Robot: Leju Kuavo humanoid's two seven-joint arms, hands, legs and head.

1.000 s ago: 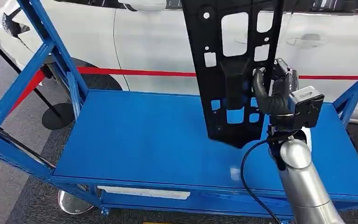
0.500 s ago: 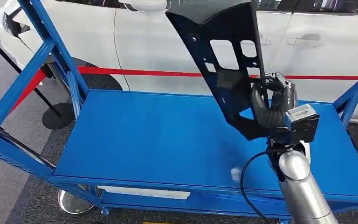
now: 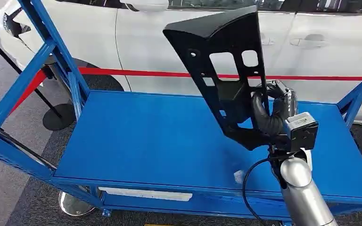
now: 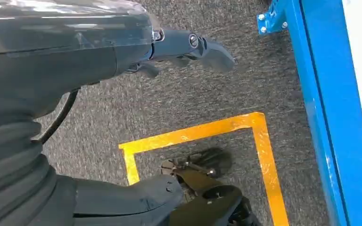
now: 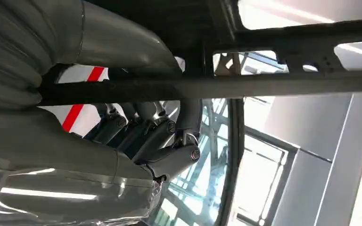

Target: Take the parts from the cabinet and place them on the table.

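Fingers (image 3: 279,94) around black part (image 3: 226,70) (tilted)

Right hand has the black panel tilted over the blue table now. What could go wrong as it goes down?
1. The right hand grips the large black perforated plastic panel low down, with most of it leaning above; it could pivot or slip in the fingers.
2. Its lower edge hangs near the blue metal table top; landing edge first, it may tip over.
3. The white car stands just behind the table.

I'm looking at what seems to be a car plant or automotive workshop floor. A white car (image 3: 136,42) stands behind a red barrier tape (image 3: 136,73), a blue steel rack cart (image 3: 136,136) sits in front, and yellow floor marking (image 4: 193,134) crosses grey carpet (image 4: 179,101).
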